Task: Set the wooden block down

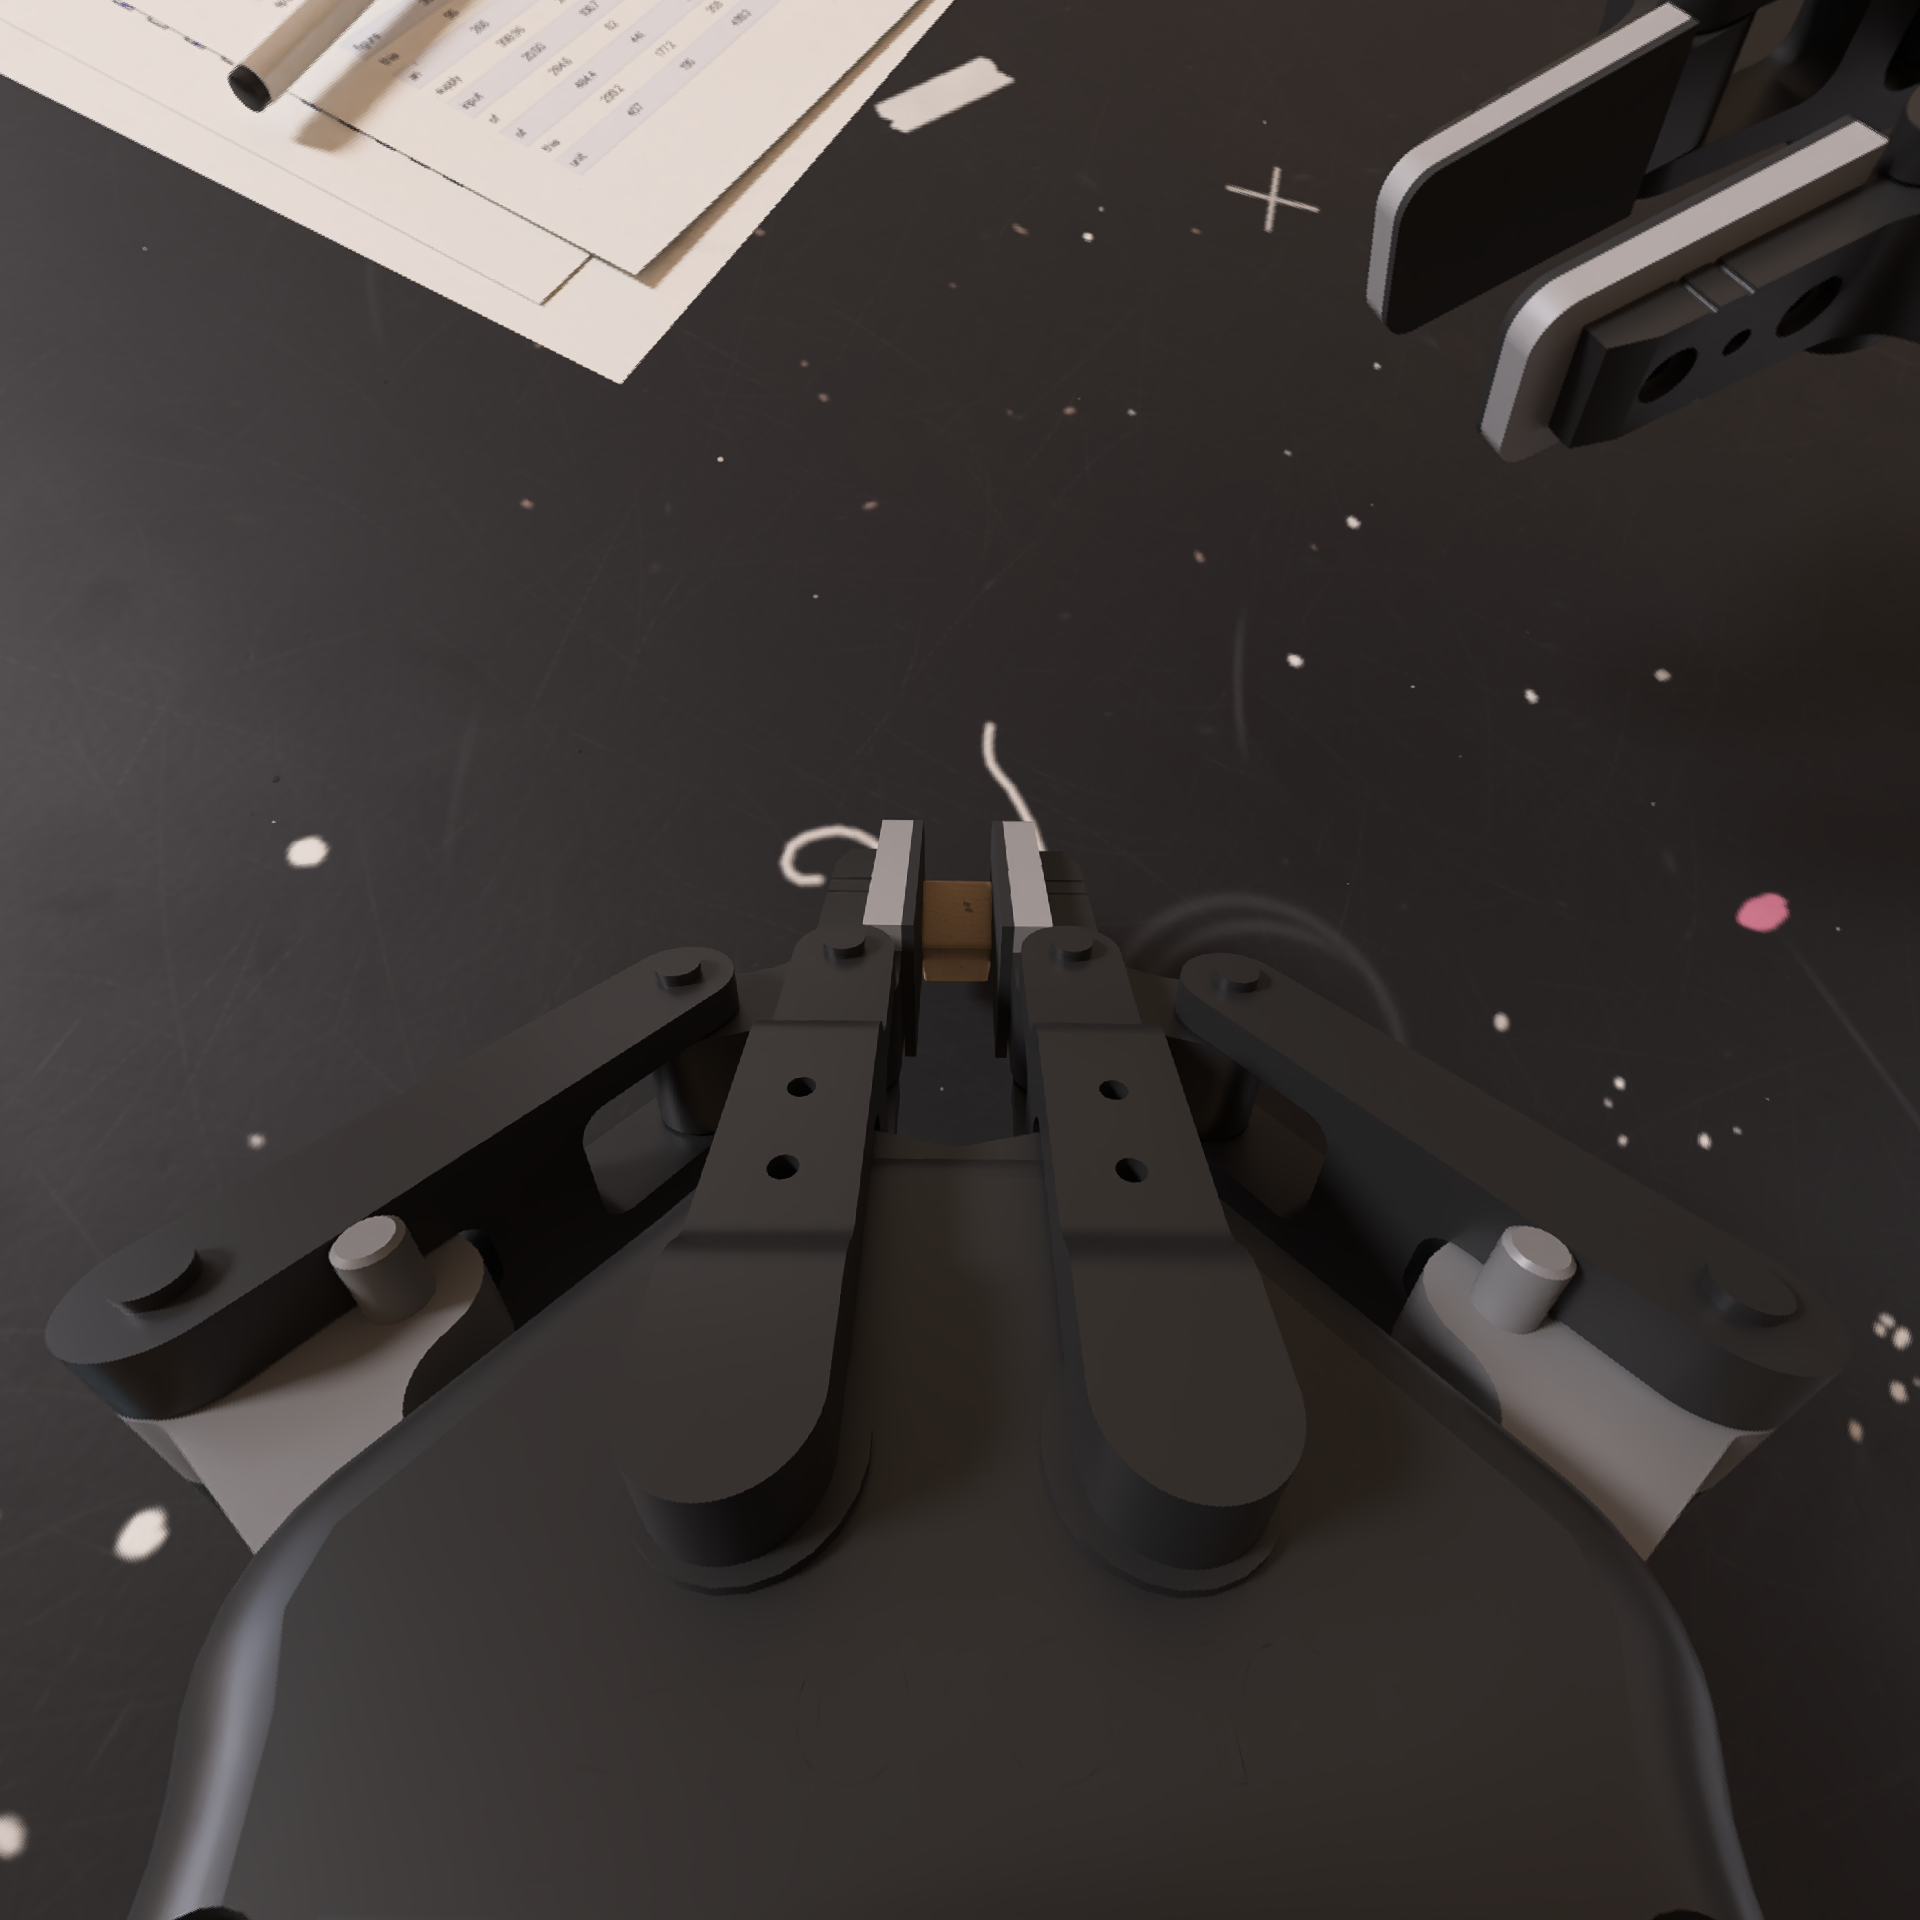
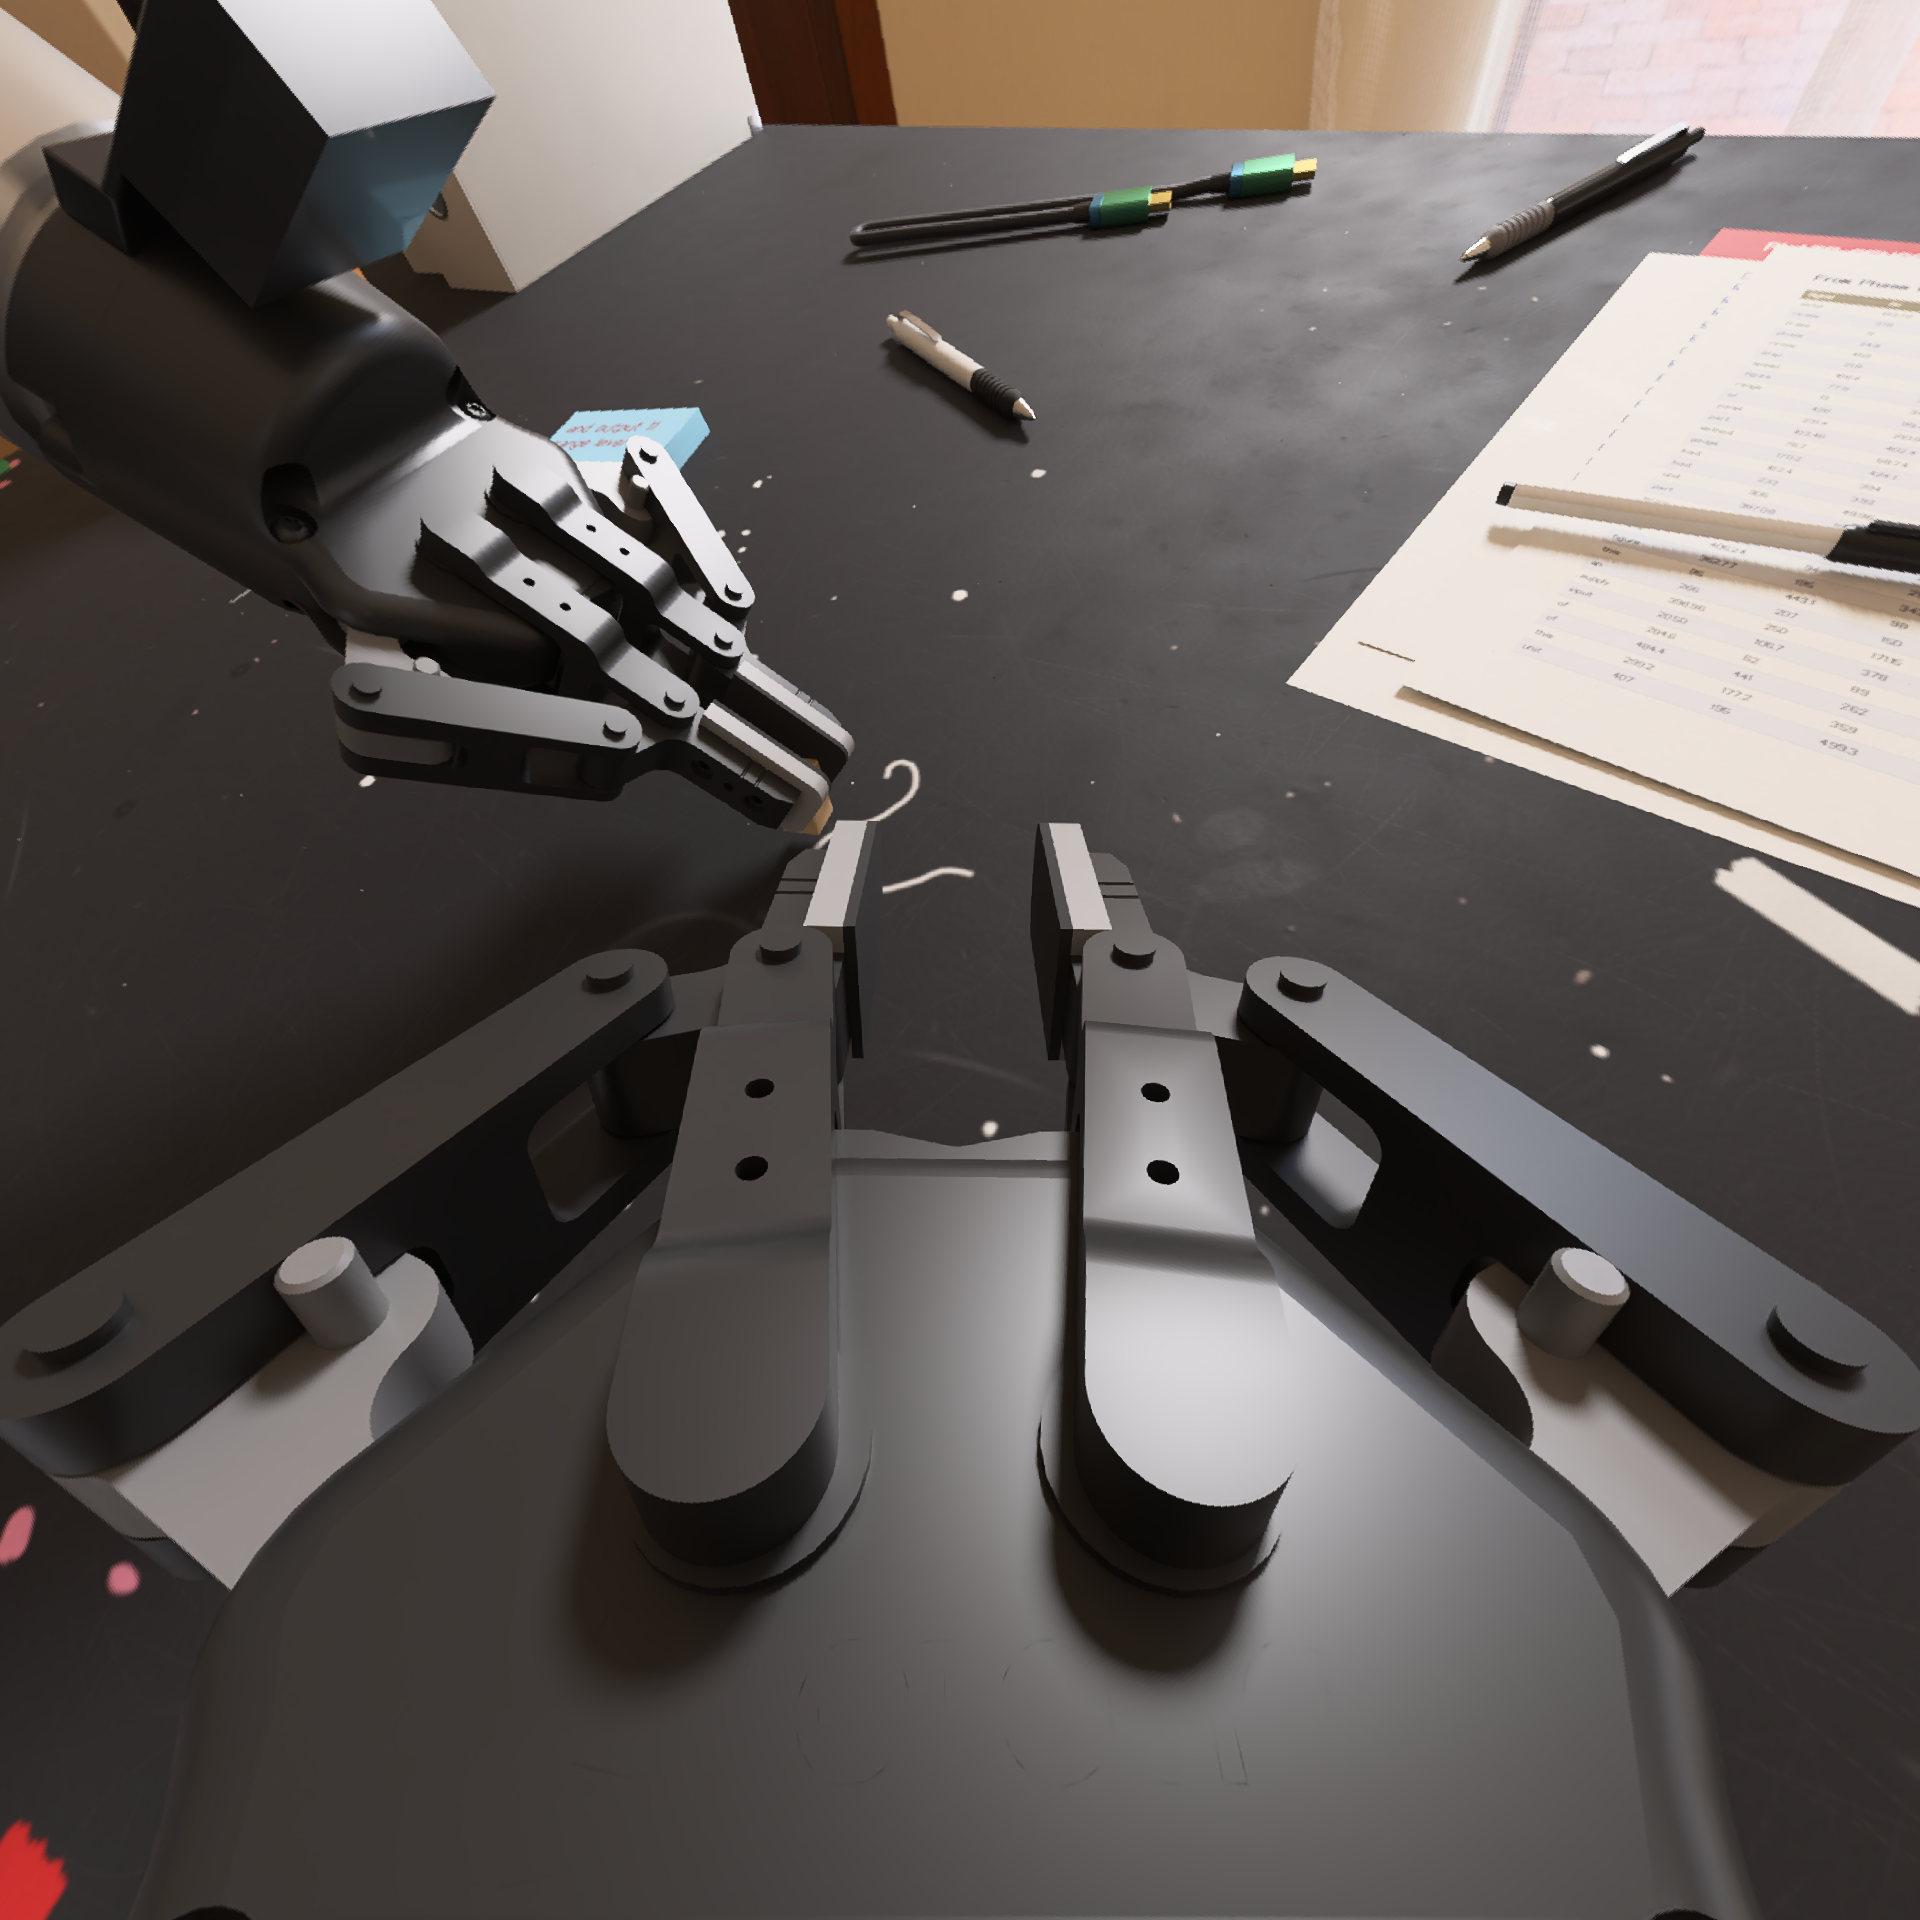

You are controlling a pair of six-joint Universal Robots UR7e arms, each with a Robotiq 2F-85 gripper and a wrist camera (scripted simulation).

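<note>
wooden block [image 1: 957, 928] is the whole job here, but i'll work down to it from the biggest thing. the table [image 1: 727, 644] spreads dark and speckled under both arms, and judging from the right wrist view the left gripper's tips hang just above it.

ahead and to the left of my left gripper [image 1: 958, 873] lie printed sheets [image 1: 582, 177] with a marker [image 1: 312, 52] on top. the right gripper [image 2: 951, 873] stands ahead and to the right of the left one, its jaws apart and nothing between them. farther ahead of it i see a pen [image 2: 961, 366], a looped cable [image 2: 1081, 203] and a second pen [image 2: 1579, 192].

the left gripper is clamped on the block, one pad on each side face. from the right wrist view only a sliver of tan shows at its tips.

handling, as i judge it: the piece is tiny, rigid and light, so it won't crush or sag, but smooth wood held only by two flat faces can twist or skid. the present hold looks sound: across opposite flat sides, near the middle. i'd lower it until the underside meets the table, then part the jaws slowly; something this light may stick to a pad or tip over on release.
</note>
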